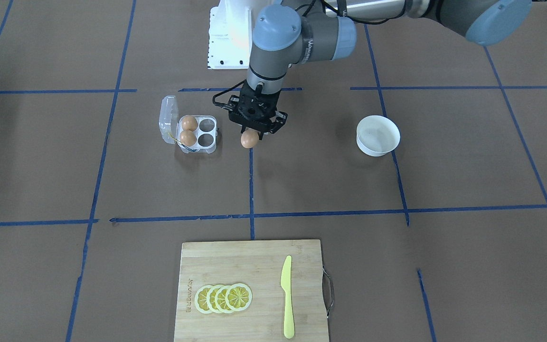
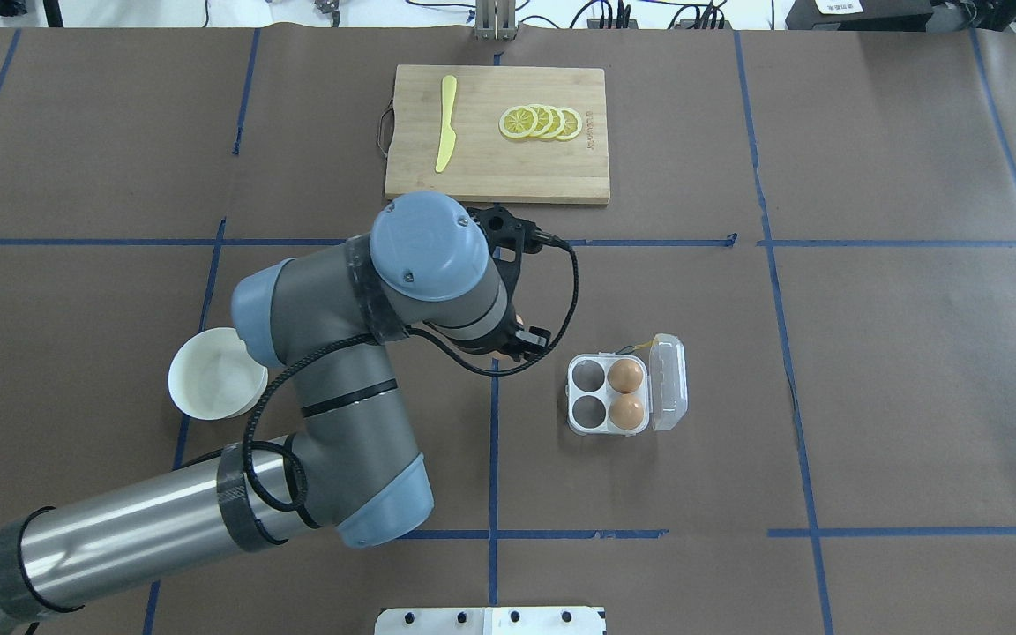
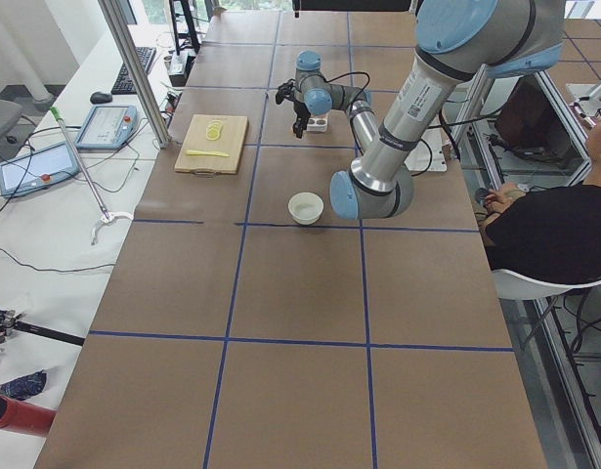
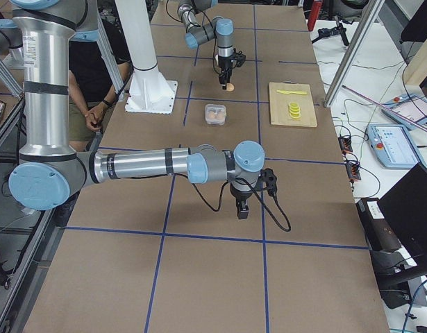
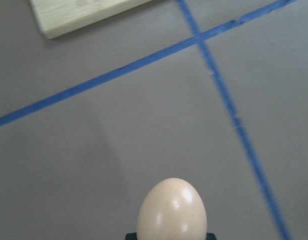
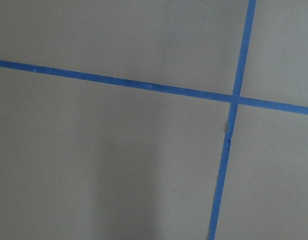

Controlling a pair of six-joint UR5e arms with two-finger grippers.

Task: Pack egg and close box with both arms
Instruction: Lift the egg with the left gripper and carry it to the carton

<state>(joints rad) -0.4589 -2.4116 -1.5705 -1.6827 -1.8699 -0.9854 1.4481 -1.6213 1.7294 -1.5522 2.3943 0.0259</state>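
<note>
While left fingers (image 1: 260, 133) pinch egg (image 1: 249, 138) near box (image 1: 212, 145) — two eggs (image 1: 188, 122) in lid-side cells; right fingers (image 4: 241, 211) — empty, open or closed unclear.

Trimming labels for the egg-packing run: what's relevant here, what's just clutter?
Job:
egg in left hand
open box holding two eggs
right hand

Lying about:
bowl
cutting board
lemon slices
knife

Two vacant cells (image 1: 206, 125), box (image 1: 197, 131) lid (image 1: 169, 118) open

My claw (image 1: 250, 133), black; egg (image 1: 249, 139), orange-brown; box (image 1: 197, 131), clear with yellow string (image 2: 640, 344); table (image 1: 397, 247), brown, blue-taped grid; bowl (image 1: 378, 147), plain white.
</note>
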